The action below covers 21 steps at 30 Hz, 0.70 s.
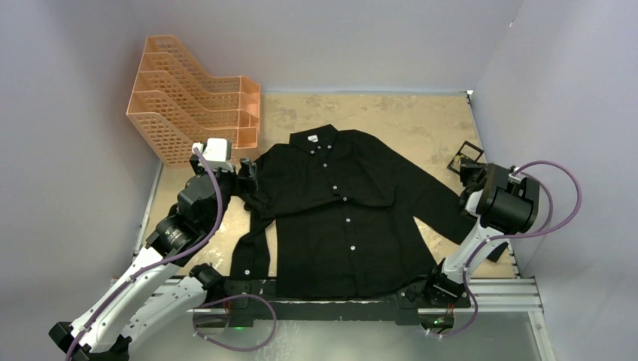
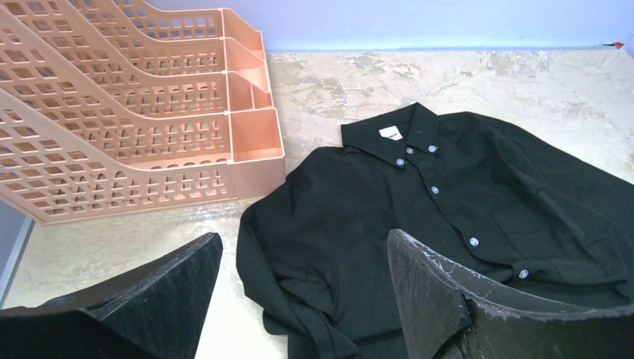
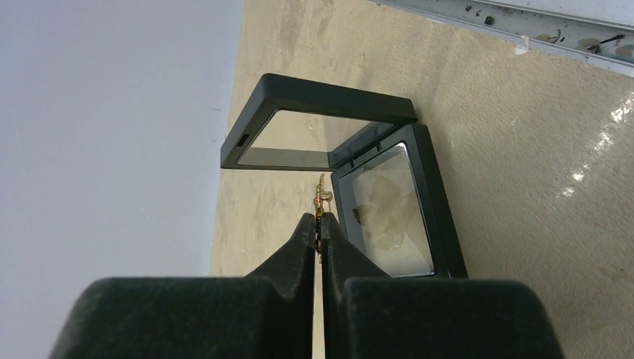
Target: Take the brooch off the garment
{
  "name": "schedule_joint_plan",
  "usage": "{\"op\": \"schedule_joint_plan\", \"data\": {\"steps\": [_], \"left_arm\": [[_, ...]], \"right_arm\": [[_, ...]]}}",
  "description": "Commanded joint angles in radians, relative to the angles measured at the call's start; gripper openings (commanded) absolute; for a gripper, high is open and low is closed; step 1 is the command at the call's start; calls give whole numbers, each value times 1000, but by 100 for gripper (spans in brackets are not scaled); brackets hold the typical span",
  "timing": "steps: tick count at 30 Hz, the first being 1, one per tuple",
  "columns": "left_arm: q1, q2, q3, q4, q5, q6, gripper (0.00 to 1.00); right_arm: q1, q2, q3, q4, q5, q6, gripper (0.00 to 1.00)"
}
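The black shirt (image 1: 338, 214) lies flat on the table, collar to the back; it also shows in the left wrist view (image 2: 448, 217). My right gripper (image 3: 320, 218) is shut on the tiny golden brooch (image 3: 321, 196), held edge-on beside an open black display case (image 3: 374, 202). In the top view the right gripper (image 1: 472, 179) is at the table's right edge, off the shirt, next to the case (image 1: 467, 159). My left gripper (image 2: 303, 254) is open and empty, hovering over the shirt's left shoulder and sleeve; it also shows in the top view (image 1: 247, 174).
An orange plastic file rack (image 1: 192, 105) stands at the back left, close to the left gripper. Grey walls close in the left, back and right. A metal rail (image 1: 496, 289) runs along the near edge.
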Motion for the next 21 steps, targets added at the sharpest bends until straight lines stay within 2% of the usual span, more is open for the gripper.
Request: {"op": "schedule_joint_plan", "data": {"steps": [1, 15, 18, 21], "left_arm": [[-7, -2, -4, 11, 8, 22, 80], [-6, -5, -6, 11, 9, 24, 80], [-7, -6, -6, 11, 9, 24, 80], [-6, -6, -6, 11, 11, 23, 80]], "right_arm": [[-15, 11, -15, 56, 28, 45, 0], [-19, 23, -50, 54, 77, 63, 0], [-21, 28, -47, 56, 71, 65, 4], [-21, 20, -45, 55, 65, 56, 13]]}}
